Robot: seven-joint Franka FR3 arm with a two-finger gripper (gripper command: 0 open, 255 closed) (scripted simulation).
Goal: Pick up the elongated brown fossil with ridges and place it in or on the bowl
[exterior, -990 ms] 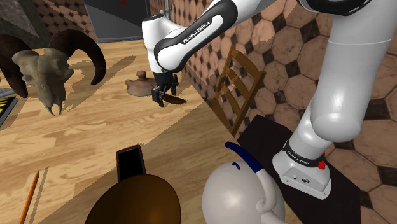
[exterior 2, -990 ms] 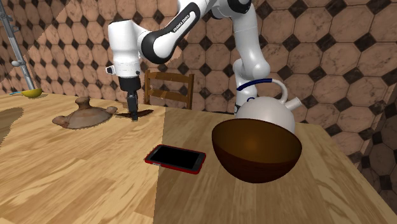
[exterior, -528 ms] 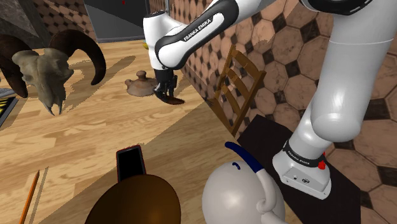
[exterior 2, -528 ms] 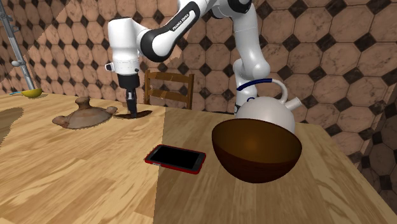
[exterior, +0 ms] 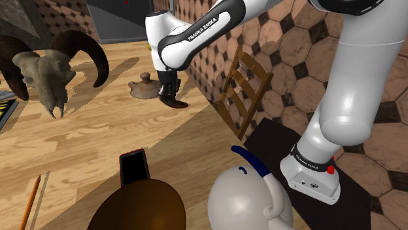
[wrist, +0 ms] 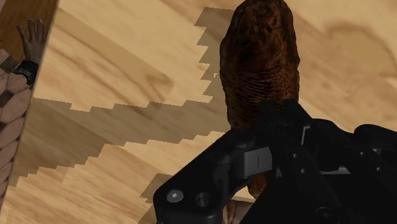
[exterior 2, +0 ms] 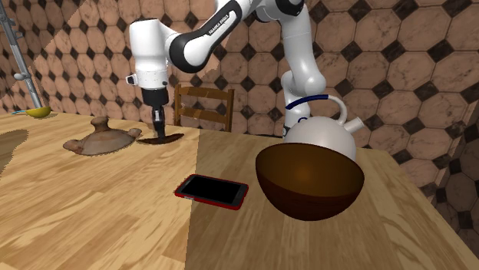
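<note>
The ridged brown fossil [wrist: 257, 63] lies flat on the wooden surface [exterior 2: 107, 215], well apart from the bowl [exterior 2: 308, 184], and looks stiff, light and perhaps brittle, best taken across its thick middle; my pincer [exterior 2: 158, 133] sits right over it, but whether spread or pinching I cannot tell.

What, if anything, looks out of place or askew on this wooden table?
A pale animal skull with dark curled horns stands out at the shoulder view's left: an odd companion for the round brown bowl, white kettle and red-edged black phone. Nothing looks spilled or broken.
</note>
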